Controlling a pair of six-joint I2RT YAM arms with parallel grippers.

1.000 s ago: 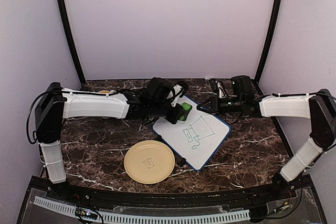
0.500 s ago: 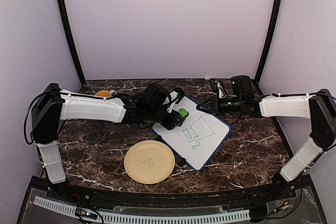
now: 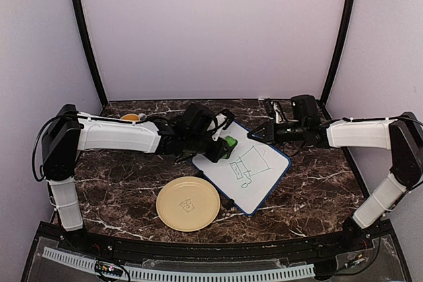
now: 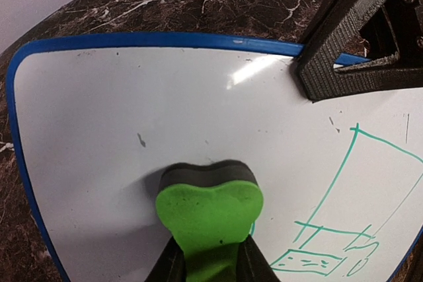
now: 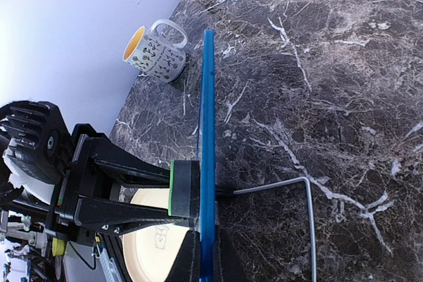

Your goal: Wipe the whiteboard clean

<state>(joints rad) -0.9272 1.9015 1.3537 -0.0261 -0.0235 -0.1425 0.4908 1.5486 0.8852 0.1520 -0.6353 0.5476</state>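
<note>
The whiteboard (image 3: 259,175), white with a blue frame, carries a green marker doodle (image 3: 243,166) and stands tilted off the table. My right gripper (image 3: 254,135) is shut on its far edge; in the right wrist view the board (image 5: 207,123) shows edge-on between the jaws of the right gripper (image 5: 206,262). My left gripper (image 3: 221,148) is shut on a green-and-black eraser (image 3: 229,143). The eraser (image 4: 208,209) presses its black pad flat on the whiteboard (image 4: 119,110), left of the doodle (image 4: 344,216), with the left gripper (image 4: 208,262) at the frame's bottom.
A pale-yellow plate (image 3: 188,203) lies in front of the board. A patterned mug (image 5: 154,50) stands at the back left. A bent metal wire (image 5: 307,222) lies on the marble table (image 3: 317,189) under the board. Dark poles rise at both back corners.
The left arm has drawn the eraser a short way down over the board. The right arm and the board have not moved.
</note>
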